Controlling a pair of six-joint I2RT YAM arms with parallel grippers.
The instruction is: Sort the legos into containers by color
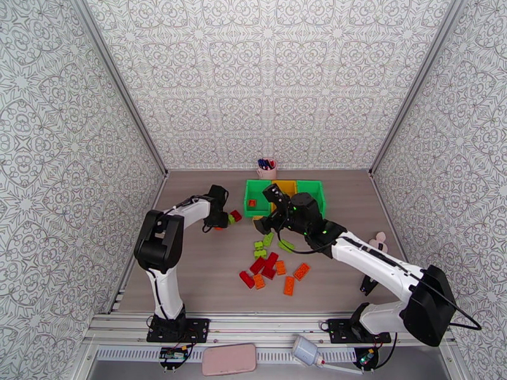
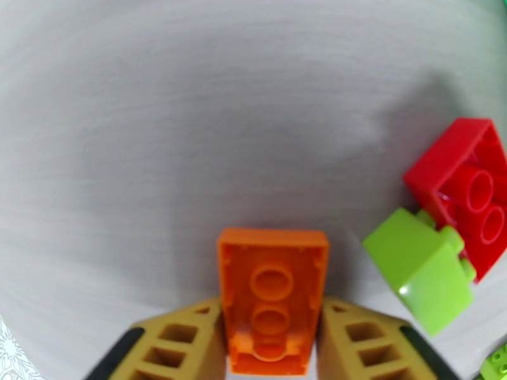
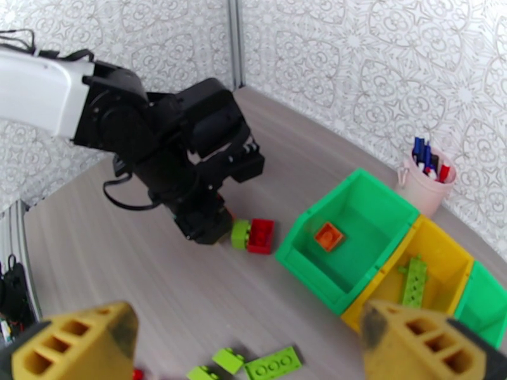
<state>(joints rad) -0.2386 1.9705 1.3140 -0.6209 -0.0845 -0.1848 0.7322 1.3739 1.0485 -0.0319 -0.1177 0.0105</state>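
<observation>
As the left gripper (image 2: 271,315) clamps the orange brick (image 2: 272,273), it should lift straight up, clear of the green brick (image 2: 421,267) beside it.

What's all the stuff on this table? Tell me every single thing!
Rectangular plastic bins: three, green, yellow, green, row at the far side of the grey table.
Small orange studded brick: one, inside the left green bin.
Long light green brick: one, inside the yellow bin.
Loose studded bricks: about eleven, red, orange, light green, mid-table.
Red brick and short light green brick: one each, touching, beside the left pincer.
Pink pen cup: one, behind the bins.
Pink flat pad: one, near ledge between the arm bases.
Left pincer: shut on a long orange brick.
Right pincer: open, hovering near the bins.
</observation>
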